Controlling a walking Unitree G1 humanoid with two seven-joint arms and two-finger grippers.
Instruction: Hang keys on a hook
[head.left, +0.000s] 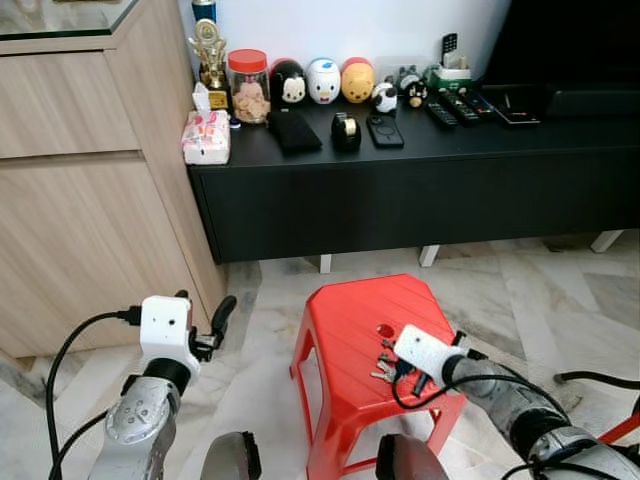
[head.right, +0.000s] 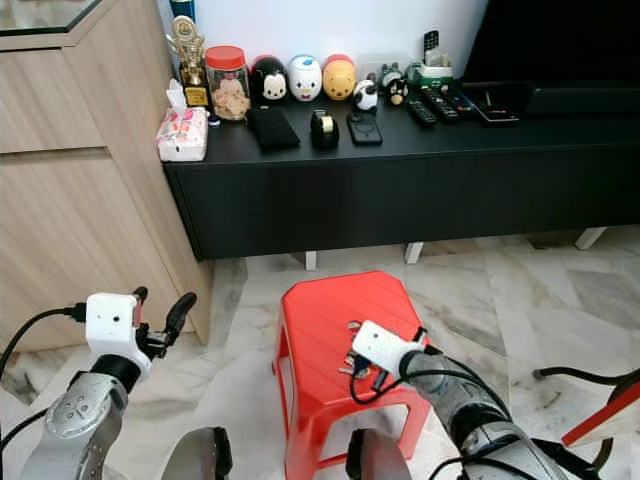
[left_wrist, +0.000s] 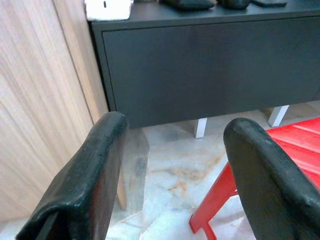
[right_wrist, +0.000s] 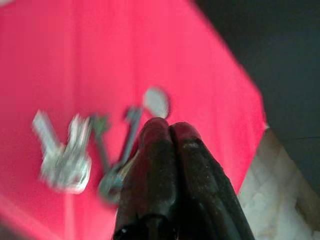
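A bunch of keys (head.left: 384, 366) lies fanned out on the top of a red plastic stool (head.left: 350, 310), beside the round hole in its middle. My right gripper (head.left: 402, 366) is down on the stool at the keys' right side, under its white wrist box. In the right wrist view its fingers (right_wrist: 160, 150) are pressed together, and the ring end of the blurred keys (right_wrist: 70, 160) runs in under them. My left gripper (head.left: 205, 306) is held up at the left by the wooden cabinet, open, with nothing between its fingers (left_wrist: 87, 185).
A long black low console (head.left: 420, 190) stands behind the stool, with jars, toy figures, a phone and remotes on top. A wooden cabinet (head.left: 80, 200) fills the left. Marble floor surrounds the stool. Black cables (head.left: 590, 378) trail at the right.
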